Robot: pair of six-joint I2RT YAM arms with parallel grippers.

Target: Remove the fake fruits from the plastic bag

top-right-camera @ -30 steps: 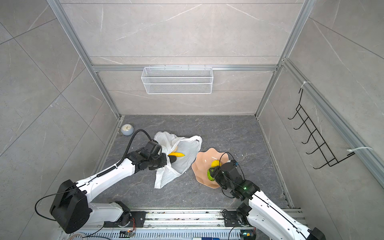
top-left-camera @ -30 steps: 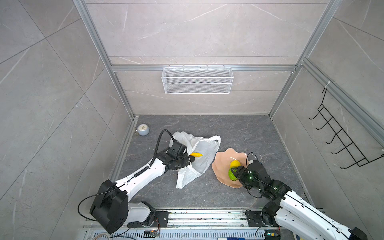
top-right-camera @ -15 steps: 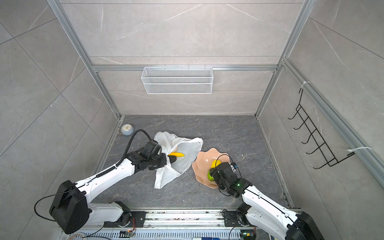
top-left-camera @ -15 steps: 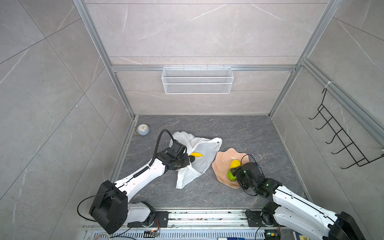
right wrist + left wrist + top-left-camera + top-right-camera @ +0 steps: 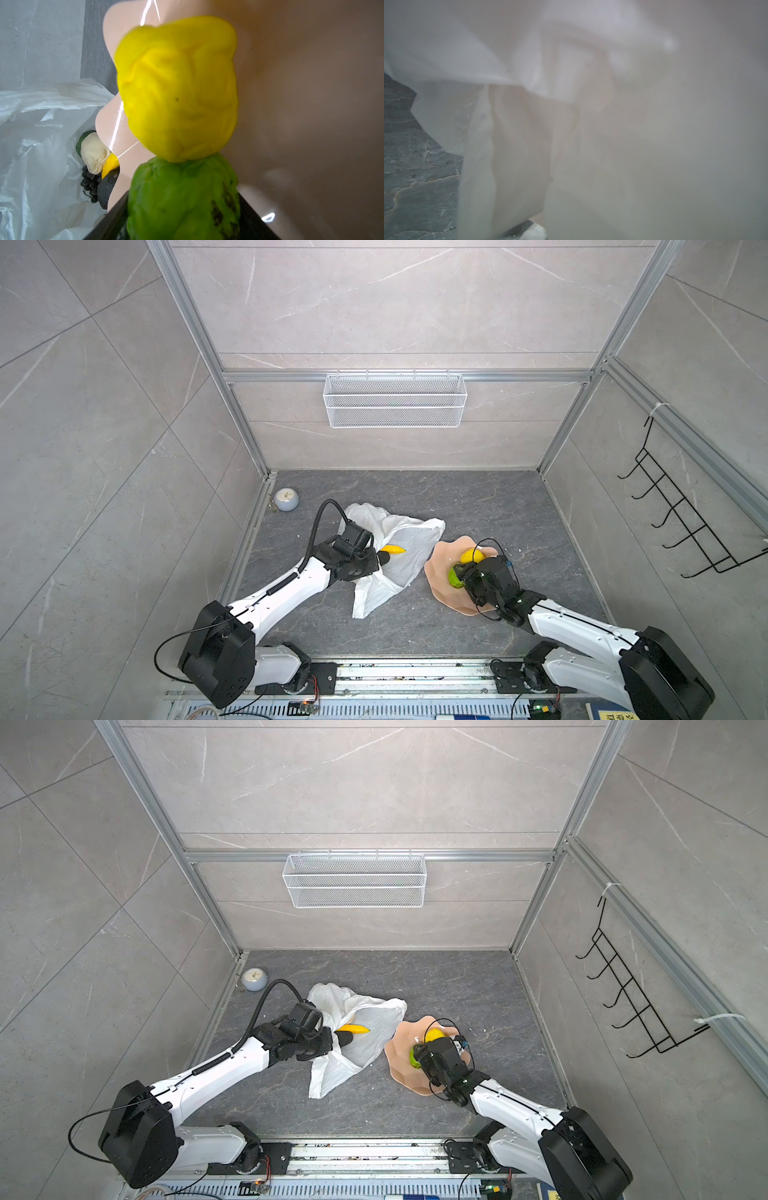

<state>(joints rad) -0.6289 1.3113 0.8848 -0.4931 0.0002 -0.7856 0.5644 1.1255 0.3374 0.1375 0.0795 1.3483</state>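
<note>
A small round clock (image 5: pixel 286 499) stands at the far left corner of the bench (image 5: pixel 478 497). The left claw (image 5: pixel 381 559) is clenched and sits at the mouth of the plastic bag (image 5: pixel 415 537), which lies crumpled left of the bench centre with its open end raised around the claw. Whether bag film is pinched between the jaws cannot be told, because in the left wrist view white film covers nearly the whole lens. A yellow banana (image 5: pixel 393 549) shows in the bag mouth, just beside the claw tip. In the right wrist view a cream pear (image 5: pixel 94 153), a black grape bunch (image 5: pixel 88 182) and a dark green oval fruit (image 5: pixel 80 140) lie together inside the bag, near the plate edge. The pink scalloped plate (image 5: pixel 440 593) rests right of centre, just beside the bag and nearer the front edge. On it lie the bumpy yellow fruit (image 5: pixel 471 556) and the bumpy green fruit (image 5: pixel 454 577), touching each other. The right claw (image 5: pixel 462 578) is over the plate and grasps the bumpy green fruit, with one jaw on each side. A black hook rack (image 5: pixel 681 526) hangs on the right wall.
</note>
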